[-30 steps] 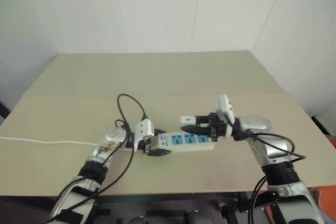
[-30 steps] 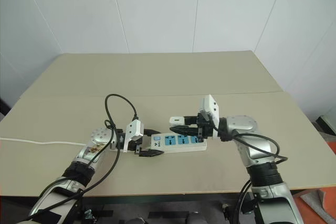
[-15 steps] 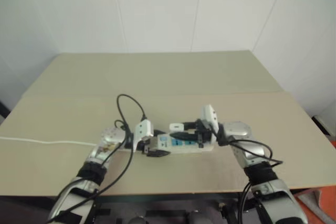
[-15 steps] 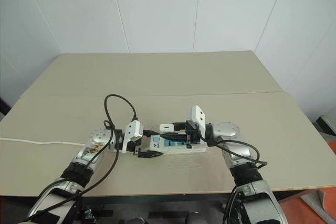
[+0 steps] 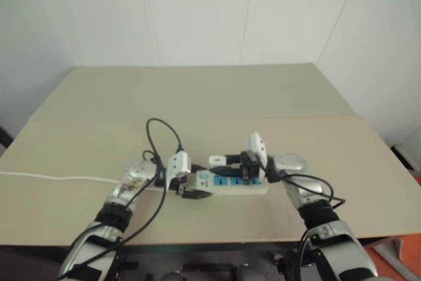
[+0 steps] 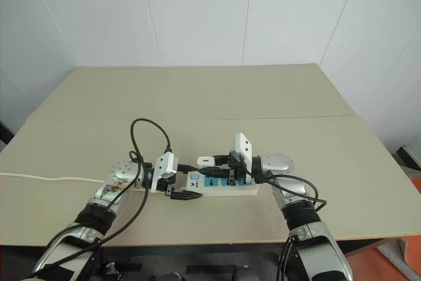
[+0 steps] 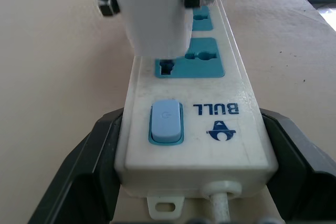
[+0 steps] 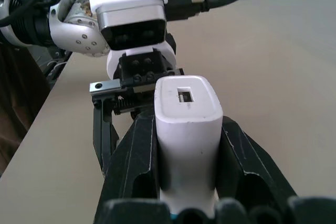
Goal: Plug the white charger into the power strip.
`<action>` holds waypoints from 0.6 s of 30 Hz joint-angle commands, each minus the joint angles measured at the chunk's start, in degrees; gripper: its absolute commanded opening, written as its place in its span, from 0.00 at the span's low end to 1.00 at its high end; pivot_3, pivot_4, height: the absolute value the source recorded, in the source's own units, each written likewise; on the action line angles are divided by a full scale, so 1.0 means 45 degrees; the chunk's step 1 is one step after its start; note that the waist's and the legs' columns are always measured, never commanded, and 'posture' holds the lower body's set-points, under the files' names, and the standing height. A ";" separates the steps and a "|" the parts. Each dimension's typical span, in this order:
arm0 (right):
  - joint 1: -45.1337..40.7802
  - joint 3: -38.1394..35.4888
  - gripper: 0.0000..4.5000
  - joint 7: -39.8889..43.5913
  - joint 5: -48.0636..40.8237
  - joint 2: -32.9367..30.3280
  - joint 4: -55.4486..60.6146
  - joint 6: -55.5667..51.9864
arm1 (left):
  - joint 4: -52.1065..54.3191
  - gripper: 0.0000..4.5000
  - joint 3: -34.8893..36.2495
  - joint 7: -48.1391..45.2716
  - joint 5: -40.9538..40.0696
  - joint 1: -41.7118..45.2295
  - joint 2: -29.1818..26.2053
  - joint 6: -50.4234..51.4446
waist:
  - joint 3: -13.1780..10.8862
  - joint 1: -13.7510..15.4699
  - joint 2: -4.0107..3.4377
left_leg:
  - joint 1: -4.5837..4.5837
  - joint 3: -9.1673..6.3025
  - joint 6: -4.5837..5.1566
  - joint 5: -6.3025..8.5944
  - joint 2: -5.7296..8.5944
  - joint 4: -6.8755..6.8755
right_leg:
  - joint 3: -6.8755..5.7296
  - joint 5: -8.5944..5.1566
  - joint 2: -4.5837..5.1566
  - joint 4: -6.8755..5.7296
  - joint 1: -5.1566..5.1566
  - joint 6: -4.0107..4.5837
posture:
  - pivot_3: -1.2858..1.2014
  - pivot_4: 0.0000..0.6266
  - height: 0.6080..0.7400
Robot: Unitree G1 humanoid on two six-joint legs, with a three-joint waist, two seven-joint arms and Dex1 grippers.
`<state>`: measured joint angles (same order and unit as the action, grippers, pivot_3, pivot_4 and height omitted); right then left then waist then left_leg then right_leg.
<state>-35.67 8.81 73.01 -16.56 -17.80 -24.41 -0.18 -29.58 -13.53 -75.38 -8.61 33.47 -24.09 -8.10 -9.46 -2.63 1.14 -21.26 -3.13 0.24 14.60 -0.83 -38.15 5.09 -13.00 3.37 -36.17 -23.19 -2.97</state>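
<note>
The power strip, a long white bar with blue socket panels, lies near the table's front edge. My left gripper is shut on its switch end, one black finger on each long side. My right gripper is shut on the white charger, coming in from the right. The charger stands upright right over the blue socket nearest the switch, and its base hides part of that socket. Its prongs are hidden. In the right wrist view the charger sits between black fingers.
The strip's thin white cord trails left across the tan table. A black cable loops above my left wrist. The table's front edge runs just below both arms.
My right gripper has carried the charger left and down, from above the strip's right half to over the socket nearest the switch. The left gripper and the strip have stayed put.
</note>
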 commanded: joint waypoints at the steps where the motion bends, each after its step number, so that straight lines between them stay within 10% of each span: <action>1: -0.0123 -0.0113 0.25 0.0026 0.0052 -0.0011 -0.0017 0.0510 | -0.0020 0.73 -0.0338 -0.0300 0.0332 -0.0168 -0.0146 0.0062 | 0.0000 -0.0001 0.0000 | 0.0001 0.0000 0.0000 0.0000 0.0000 0.0000 | 0.0001 0.0000 0.0000 -0.0001 0.0000 0.0000 | 0.52 0.24 1.00; 18: 0.0049 0.0148 0.25 0.0501 0.0896 -0.0810 -0.1420 0.0887 | 0.0353 0.73 -0.0292 -0.0282 0.0287 -0.0571 -0.0301 0.0195 | 0.0002 -0.0002 -0.0002 | 0.0008 0.0000 0.0000 0.0000 0.0000 0.0001 | 0.0000 0.0000 0.0001 0.0002 0.0010 0.0000 | 0.52 0.24 1.00</action>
<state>-36.23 9.93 75.06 -14.40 -18.70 -28.18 4.63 -28.43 -13.57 -75.48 -8.70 32.69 -24.08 -7.54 -9.45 -2.63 1.13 -21.22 -3.13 0.24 14.60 -0.83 -38.15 5.09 -13.01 3.37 -36.16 -23.13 -2.97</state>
